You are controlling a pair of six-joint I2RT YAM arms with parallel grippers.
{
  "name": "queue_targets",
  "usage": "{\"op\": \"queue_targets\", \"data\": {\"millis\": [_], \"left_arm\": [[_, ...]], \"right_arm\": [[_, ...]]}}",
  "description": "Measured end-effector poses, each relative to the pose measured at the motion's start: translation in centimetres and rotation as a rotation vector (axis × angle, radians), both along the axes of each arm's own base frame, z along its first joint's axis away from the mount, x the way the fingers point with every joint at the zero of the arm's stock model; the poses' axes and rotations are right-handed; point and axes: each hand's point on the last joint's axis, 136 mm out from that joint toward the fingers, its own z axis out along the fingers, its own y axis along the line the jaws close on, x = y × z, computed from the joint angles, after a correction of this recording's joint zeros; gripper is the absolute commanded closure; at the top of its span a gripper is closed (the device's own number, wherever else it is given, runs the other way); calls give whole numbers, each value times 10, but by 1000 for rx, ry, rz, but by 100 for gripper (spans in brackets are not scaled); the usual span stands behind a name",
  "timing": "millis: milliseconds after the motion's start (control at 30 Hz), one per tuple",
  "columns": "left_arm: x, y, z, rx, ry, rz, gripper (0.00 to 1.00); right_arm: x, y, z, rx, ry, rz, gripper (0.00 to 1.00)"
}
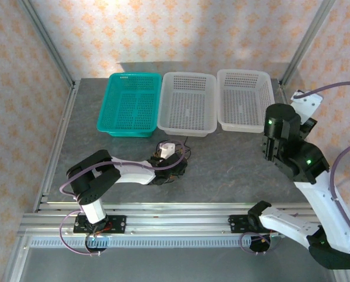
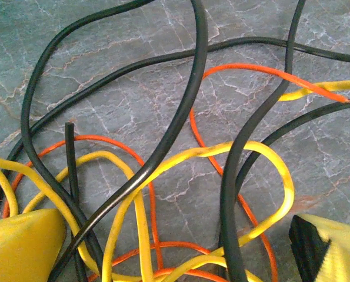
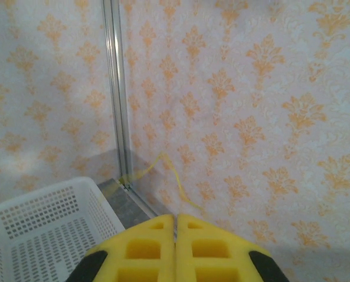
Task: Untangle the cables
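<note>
The cables [image 1: 173,157] lie in one tangle on the grey table, in front of the baskets. In the left wrist view, black cables [image 2: 180,111], yellow cables [image 2: 222,151] and an orange cable [image 2: 251,69] loop over one another on the marbled surface. My left gripper [image 2: 177,238] is open and low over the tangle, with one yellow finger [image 2: 22,247] at each side and several strands between them. It grips nothing. My right gripper [image 3: 175,226] is shut on a thin yellow cable, raised at the right and facing the patterned wall.
A teal basket [image 1: 133,74] and two white baskets [image 1: 189,74] [image 1: 244,71] stand in a row at the back. A small white part of my left gripper is over the tangle. A white basket corner [image 3: 39,235] and a metal frame post [image 3: 117,94] lie ahead of the right gripper.
</note>
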Motion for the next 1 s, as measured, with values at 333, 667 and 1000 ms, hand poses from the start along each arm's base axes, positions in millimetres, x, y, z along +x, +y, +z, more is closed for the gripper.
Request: {"op": "queue_targets", "data": {"millis": [333, 667, 1000], "left_arm": [[1, 1, 34, -48, -19, -30, 0], [-2, -26, 135, -290, -169, -174, 0], [5, -17, 175, -387, -235, -173, 0]], "right_arm": [[13, 14, -3, 63, -21, 77, 100], [51, 51, -14, 121, -12, 205, 100], [90, 80, -17, 107, 8, 249, 100]]}}
